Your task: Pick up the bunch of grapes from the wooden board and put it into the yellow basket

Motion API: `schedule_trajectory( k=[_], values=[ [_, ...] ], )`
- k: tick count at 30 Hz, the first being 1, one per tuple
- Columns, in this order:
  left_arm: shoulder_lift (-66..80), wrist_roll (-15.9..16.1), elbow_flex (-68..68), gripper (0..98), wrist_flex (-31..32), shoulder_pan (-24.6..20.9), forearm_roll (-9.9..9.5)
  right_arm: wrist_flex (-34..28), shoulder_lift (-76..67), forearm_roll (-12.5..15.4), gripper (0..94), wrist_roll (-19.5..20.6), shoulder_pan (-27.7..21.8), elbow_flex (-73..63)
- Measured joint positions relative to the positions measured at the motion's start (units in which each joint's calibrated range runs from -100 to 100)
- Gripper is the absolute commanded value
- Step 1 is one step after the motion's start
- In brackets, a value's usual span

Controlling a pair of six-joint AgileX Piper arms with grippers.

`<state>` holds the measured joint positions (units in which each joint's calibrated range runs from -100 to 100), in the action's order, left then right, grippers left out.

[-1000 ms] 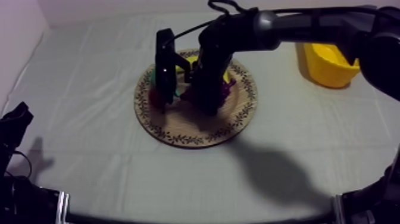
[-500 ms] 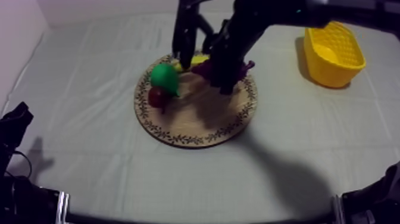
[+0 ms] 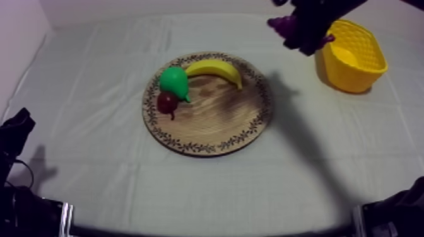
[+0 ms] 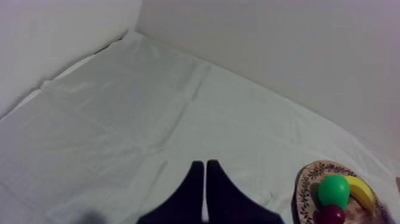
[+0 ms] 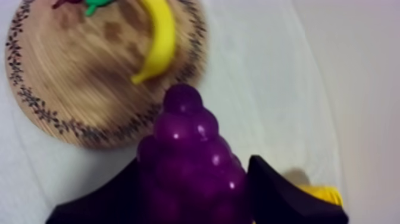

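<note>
The right jaws are clenched on the grapes [image 5: 190, 161]. Their black fingers [image 5: 280, 193] press the two flanks of the purple bunch, and the bunch's tip points away from the jaws. Just beside one finger, a sliver of the yellow basket [image 5: 324, 193] peeks out. Past the tip of the bunch and below the jaws lies the round board [image 5: 71, 83]. The banana [image 5: 158, 42] curves along the side of the board nearest the jaws. On the side farthest from them, the green pear [image 5: 95, 6] and the small red fruit [image 5: 66, 3] are partly seen.

From above, the right jaws hold the grapes in the air, clear of the board. The bunch hangs just beside the basket, on the side that faces the board, and is not inside it. The banana, the pear and the small red fruit lie on the board, well apart from these jaws. The pear touches the small red fruit, and one end of the banana comes close to the pear.

The left jaws are clenched on nothing, their fingers lying together as a narrow wedge. Directly beneath and ahead of them is the bare cloth of the surface [image 4: 119, 119]. Farther off, to one side of these jaws and well apart from them, part of the board shows, with the pear, the banana and the small red fruit on it.
</note>
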<state>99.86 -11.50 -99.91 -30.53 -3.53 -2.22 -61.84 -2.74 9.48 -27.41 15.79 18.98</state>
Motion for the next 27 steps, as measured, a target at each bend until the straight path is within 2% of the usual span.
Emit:
schedule_trajectory(
  k=[8,17,27],
  values=[
    [0.00,0.00,0.00,0.1,0.00,0.00,0.00,-2.86,-7.20,0.86,41.1,0.57,-7.25,0.51],
    [0.00,0.00,0.00,0.1,0.00,0.00,0.00,-1.03,-7.66,0.80,41.2,5.52,-12.67,-2.87],
    [0.00,0.00,0.00,0.1,0.00,0.00,0.00,0.59,-4.53,0.85,39.8,9.23,-17.21,-5.29]
  ],
)
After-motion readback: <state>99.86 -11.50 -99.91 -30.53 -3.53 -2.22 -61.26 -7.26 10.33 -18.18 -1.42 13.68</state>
